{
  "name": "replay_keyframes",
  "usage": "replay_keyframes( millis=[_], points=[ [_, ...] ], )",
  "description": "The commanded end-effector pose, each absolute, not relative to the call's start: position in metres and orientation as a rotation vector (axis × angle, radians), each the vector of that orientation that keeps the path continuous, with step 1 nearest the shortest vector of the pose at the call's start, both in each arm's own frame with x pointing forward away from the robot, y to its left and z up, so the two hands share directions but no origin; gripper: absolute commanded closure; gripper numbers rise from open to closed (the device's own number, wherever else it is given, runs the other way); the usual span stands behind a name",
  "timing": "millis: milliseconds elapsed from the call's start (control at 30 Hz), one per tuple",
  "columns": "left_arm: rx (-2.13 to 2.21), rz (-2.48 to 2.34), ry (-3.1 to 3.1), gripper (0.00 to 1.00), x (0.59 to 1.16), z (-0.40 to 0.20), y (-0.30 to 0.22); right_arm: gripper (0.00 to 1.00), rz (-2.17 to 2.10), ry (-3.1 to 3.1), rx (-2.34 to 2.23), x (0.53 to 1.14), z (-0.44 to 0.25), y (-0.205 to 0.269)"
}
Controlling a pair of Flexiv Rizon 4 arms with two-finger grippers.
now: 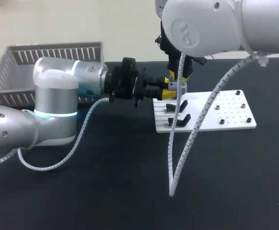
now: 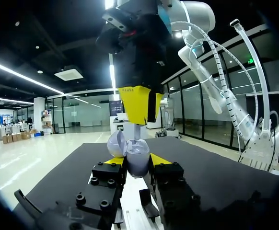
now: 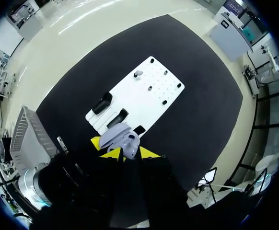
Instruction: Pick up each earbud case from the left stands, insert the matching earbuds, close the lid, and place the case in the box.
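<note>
A lavender earbud case (image 2: 139, 155) with its lid (image 2: 115, 143) swung open sits between the fingers of my left gripper (image 2: 137, 164), which is shut on it above the white board (image 1: 228, 112). My right gripper (image 2: 139, 108) hangs straight above the case, shut on a pale earbud (image 2: 137, 132) whose stem points down into the open case. In the head view the two grippers meet over the board's left end, left gripper (image 1: 169, 87) below right gripper (image 1: 180, 76). The right wrist view looks down past its own gripper (image 3: 124, 149) onto the case (image 3: 116, 134).
Black stands (image 1: 178, 112) rise from the board's left part, and small black pegs dot its right part. A small grey piece (image 3: 138, 73) rests on the far end of the board. A grey slatted basket (image 1: 48, 55) stands at the back left. My right arm's cable (image 1: 178, 158) loops down over the mat.
</note>
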State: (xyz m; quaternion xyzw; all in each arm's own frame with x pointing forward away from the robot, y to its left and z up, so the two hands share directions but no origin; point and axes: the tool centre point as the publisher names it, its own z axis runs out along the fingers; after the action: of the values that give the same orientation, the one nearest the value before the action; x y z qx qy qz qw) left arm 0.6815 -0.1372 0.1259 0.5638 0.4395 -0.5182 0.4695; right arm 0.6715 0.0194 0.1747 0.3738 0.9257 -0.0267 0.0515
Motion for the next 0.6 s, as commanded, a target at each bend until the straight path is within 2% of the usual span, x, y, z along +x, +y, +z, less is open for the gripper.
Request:
replay_keyframes(
  millis=[33,600],
  points=[
    [1.377,-1.265,1.077,1.00,0.6800,0.1252,-0.1372,1.00,-0.076,2.820,1.140,0.6749,0.1732,0.0180],
    [1.377,-1.265,1.077,1.00,0.6800,0.1252,-0.1372,1.00,-0.068,2.834,1.146,0.6816,0.1666,0.0130]
  ],
)
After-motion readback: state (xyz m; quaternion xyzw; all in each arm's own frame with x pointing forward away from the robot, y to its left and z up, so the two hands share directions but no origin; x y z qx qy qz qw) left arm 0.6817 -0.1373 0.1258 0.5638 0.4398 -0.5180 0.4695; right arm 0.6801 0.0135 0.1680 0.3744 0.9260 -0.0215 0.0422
